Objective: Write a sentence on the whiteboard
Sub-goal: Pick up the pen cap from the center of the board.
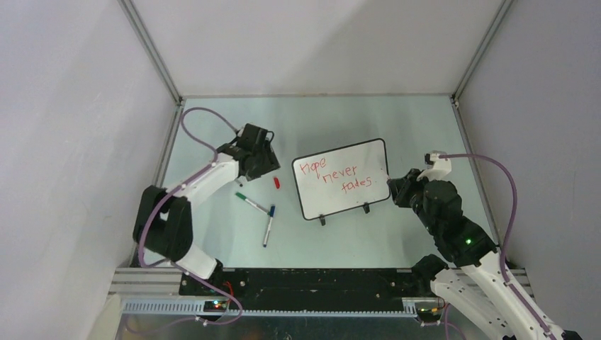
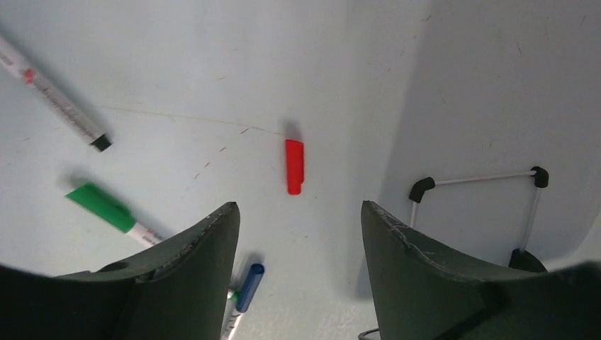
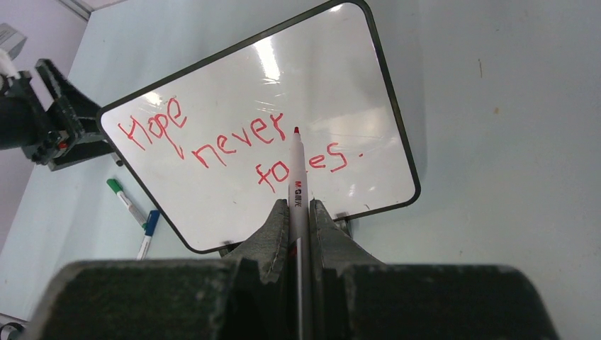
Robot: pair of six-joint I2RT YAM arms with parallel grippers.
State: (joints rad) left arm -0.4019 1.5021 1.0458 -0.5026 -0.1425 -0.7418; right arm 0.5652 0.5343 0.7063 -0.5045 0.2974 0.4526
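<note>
The whiteboard (image 1: 368, 157) stands tilted at mid-table on two black feet. The sentence (image 1: 334, 176) on it reads "Hope never fades" in red, in stepped lines, and shows large in the right wrist view (image 3: 234, 145). At the board's right edge my right gripper (image 1: 392, 190) is shut on a red-tipped marker (image 3: 297, 177). The marker's tip is just right of the word "never"; whether it touches I cannot tell. My left gripper (image 1: 273, 168) hovers left of the board, open (image 2: 300, 212) and empty. A red cap (image 2: 294, 166) lies on the table just beyond its fingertips.
A green-capped marker (image 1: 248, 200) and a blue-capped marker (image 1: 268, 225) lie on the table in front of the left gripper. Another white pen with a black end (image 2: 64, 110) lies at the far left of the left wrist view. Enclosure walls stand on three sides.
</note>
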